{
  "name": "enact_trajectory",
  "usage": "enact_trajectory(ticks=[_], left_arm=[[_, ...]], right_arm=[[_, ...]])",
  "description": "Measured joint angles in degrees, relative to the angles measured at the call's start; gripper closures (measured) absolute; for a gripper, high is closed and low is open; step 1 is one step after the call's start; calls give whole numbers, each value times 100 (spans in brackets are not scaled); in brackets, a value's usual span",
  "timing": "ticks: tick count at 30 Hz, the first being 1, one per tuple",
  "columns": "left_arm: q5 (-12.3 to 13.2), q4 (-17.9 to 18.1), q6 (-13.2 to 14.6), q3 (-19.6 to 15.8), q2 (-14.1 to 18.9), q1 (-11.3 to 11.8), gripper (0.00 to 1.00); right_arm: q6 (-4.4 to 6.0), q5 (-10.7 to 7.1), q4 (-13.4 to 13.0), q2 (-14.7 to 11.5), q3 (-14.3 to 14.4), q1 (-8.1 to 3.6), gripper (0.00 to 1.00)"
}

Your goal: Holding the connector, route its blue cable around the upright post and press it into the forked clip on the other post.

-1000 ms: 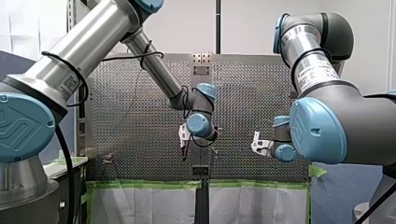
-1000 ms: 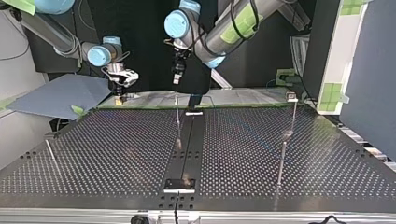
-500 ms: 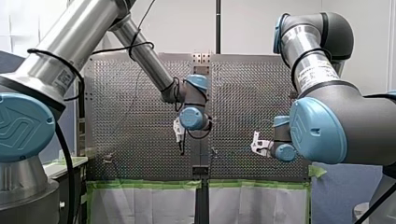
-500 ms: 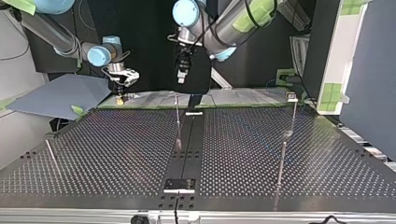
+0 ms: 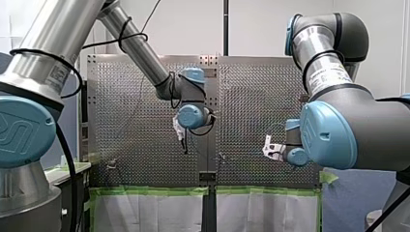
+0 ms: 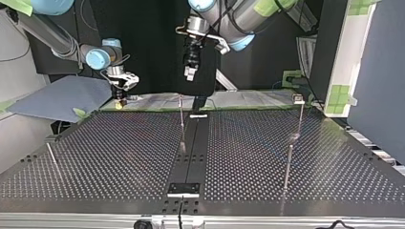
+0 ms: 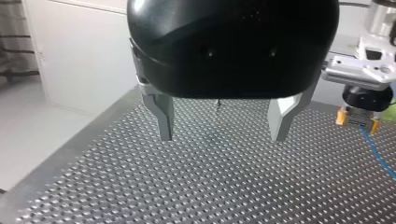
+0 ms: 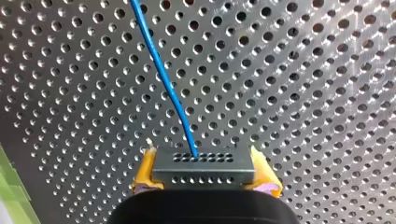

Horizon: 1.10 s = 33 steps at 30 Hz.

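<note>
My right gripper (image 8: 204,176) is clamped on the connector (image 8: 203,163), with yellow pads (image 8: 144,173) on either side. The blue cable (image 8: 163,79) leads ahead toward eleven o'clock over the perforated table (image 8: 303,70). My left gripper (image 7: 223,127) hovers with its fingers apart, and the right gripper is beside it at three o'clock. The label (image 5: 57,77) on my left arm is too small to read.

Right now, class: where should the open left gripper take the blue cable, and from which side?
Probably the bare stretch of blue cable just ahead of the connector, from above, fingers straddling it crosswise: it is thin and runs clear of the right gripper there. The left gripper hangs open.
</note>
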Motion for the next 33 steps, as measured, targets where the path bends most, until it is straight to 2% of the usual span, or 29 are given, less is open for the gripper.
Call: enact_trajectory(ticks=[17, 33], left_arm=[[-5, 489, -27, -843, 844, -12, 0], [-113, 530, 20, -1593, 1593, -24, 0]], right_arm=[[0, 7, 10, -1, -8, -37, 100], [-4, 21, 4, -44, -8, -197, 100]])
